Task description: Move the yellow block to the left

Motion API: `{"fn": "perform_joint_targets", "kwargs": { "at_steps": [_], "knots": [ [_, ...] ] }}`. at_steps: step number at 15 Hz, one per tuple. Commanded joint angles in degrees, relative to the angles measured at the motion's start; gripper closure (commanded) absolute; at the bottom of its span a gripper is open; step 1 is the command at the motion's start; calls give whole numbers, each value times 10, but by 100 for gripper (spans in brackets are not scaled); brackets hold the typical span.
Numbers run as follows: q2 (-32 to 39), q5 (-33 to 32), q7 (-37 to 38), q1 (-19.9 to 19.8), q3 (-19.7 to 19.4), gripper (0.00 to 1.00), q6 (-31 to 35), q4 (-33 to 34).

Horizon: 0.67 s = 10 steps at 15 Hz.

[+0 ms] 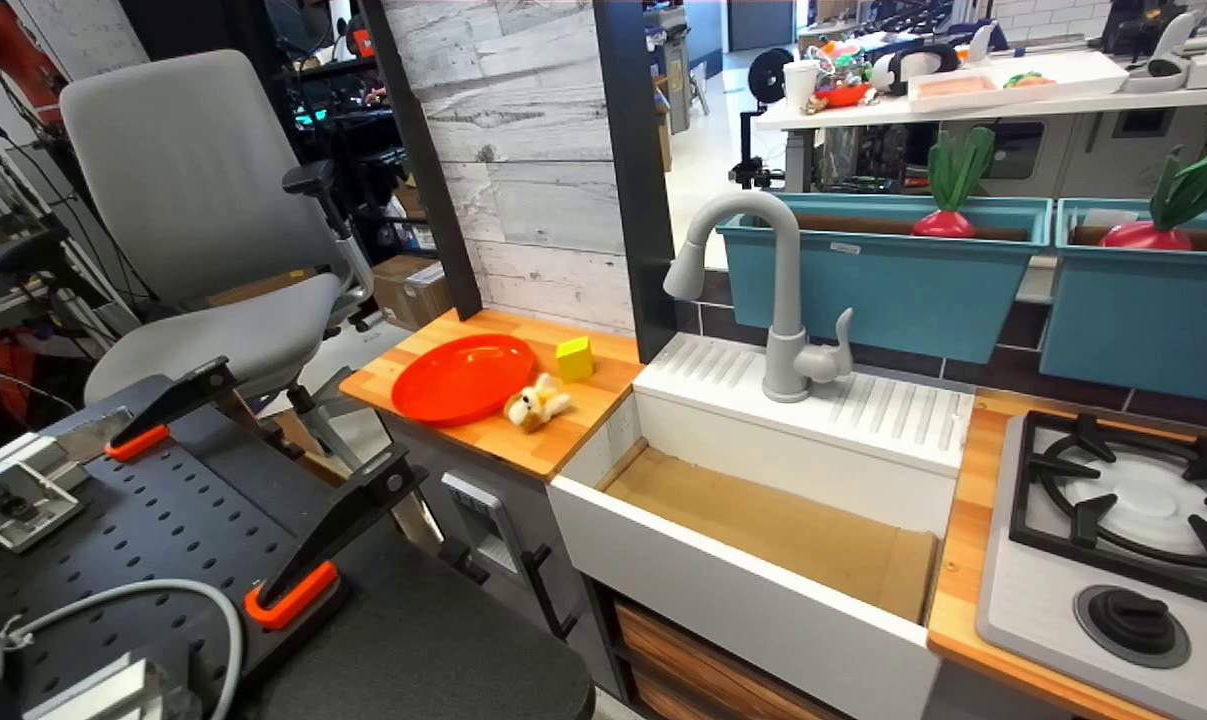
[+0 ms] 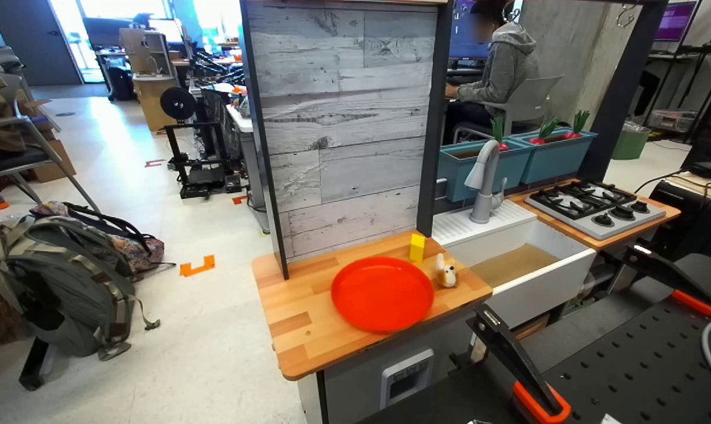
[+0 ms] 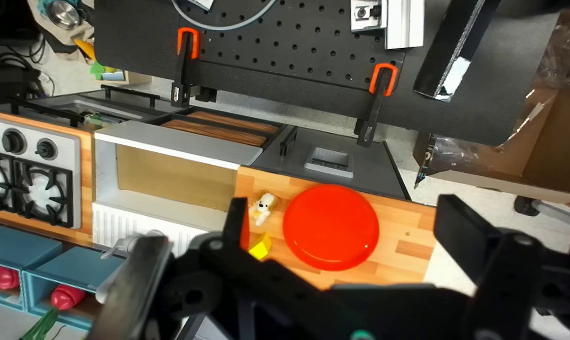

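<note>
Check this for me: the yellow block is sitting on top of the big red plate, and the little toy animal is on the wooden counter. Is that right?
Not quite: the yellow block isn't on top of the big red plate. Both exterior views show it standing beside the plate, on the wooden counter. The little toy animal is on the counter, just as you said.

The table (image 2: 305, 353) and sink (image 1: 743, 610) are shared by both exterior views, seen obliquely from above toward the far panel (image 2: 343, 129); in the wrist view they are faced steeply downward, past near fingers (image 3: 464, 236).
</note>
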Motion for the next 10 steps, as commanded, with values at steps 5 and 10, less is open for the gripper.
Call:
{"fn": "perform_joint_targets", "kwargs": {
  "at_steps": [5, 10],
  "knots": [
    [3, -8, 7, 13, -12, 0, -1, 1],
    [68, -22, 28, -28, -34, 0, 143, 1]
  ]
}}
